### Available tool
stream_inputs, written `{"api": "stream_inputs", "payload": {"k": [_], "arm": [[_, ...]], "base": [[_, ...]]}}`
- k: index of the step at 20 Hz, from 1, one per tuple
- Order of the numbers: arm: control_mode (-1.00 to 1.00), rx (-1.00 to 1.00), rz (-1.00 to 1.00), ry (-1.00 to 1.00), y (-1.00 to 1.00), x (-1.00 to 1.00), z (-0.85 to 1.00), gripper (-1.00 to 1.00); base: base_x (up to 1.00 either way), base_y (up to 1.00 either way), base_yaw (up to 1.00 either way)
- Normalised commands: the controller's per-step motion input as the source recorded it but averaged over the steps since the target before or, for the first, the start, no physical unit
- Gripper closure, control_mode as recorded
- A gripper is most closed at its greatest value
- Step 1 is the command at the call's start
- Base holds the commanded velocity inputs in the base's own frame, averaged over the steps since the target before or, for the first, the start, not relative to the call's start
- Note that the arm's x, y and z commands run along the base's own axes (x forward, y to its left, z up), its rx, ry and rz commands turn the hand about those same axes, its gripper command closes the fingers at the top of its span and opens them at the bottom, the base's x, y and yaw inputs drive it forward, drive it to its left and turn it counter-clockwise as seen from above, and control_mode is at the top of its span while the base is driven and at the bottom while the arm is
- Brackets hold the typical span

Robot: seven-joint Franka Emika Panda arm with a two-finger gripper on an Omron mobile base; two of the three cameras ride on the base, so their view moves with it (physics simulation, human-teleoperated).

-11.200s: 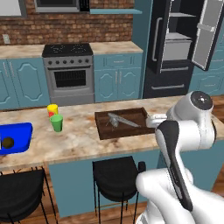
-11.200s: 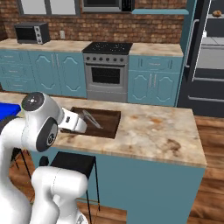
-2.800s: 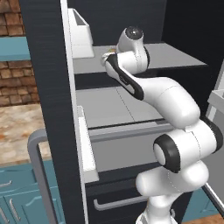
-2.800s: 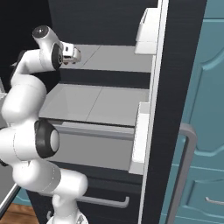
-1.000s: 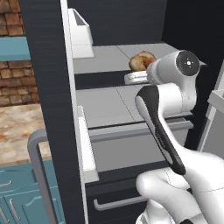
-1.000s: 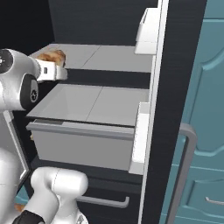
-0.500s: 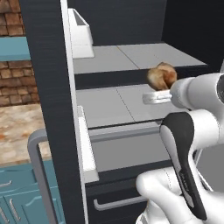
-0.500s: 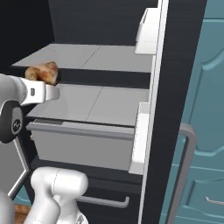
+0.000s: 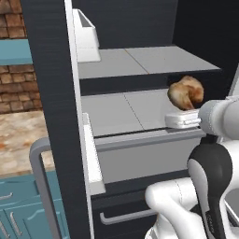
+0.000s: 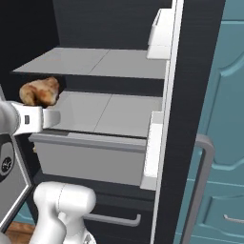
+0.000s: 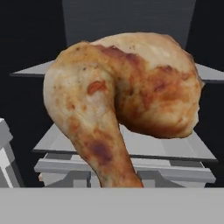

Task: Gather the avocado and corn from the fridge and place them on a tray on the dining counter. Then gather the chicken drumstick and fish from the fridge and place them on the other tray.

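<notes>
chicken drumstick (image 9: 186,92) in the left base view sits at the tip of the white arm, just above the pale block of the end effector (image 9: 183,116), in front of the open fridge (image 9: 140,56). it hangs over the front edge of the lower grey shelf (image 9: 126,112), with the upper shelf (image 9: 140,60) behind and above it. a white door bin (image 9: 86,39) stands on the open door at the left, and a grey bar handle (image 9: 39,182) curves down beside the door edge. brick wall and a teal cabinet show at the far left.

in the right base view the drumstick (image 10: 40,91) appears at the left, resting against the top of the end effector (image 10: 38,114), which reaches in from the left edge. it is level with the gap between the two pale shelves. a grey drawer front (image 10: 90,159) lies below, and white door bins (image 10: 157,138) line the door edge at the right, next to a teal cabinet door (image 10: 221,119).

in the hand view the drumstick (image 11: 127,96) is very close, golden-brown and glossy, its thin end pointing down toward the end effector, which is clenched on the drumstick. grey shelves lie behind it.
</notes>
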Motion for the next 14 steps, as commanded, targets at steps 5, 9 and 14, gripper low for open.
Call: {"api": "stream_inputs", "payload": {"k": [5, 9, 14], "arm": [[1.0, 0.0, 0.0, 0.0, 0.0, -0.06, -0.01, 1.0], [1.0, 0.0, 0.0, 0.0, 0.0, 0.0, 0.0, 1.0], [1.0, 0.0, 0.0, 0.0, 0.0, 0.0, 0.0, 1.0]], "base": [[-0.42, 0.0, -0.03], [-1.0, -0.01, -0.09], [-1.0, -0.01, -0.09]]}}
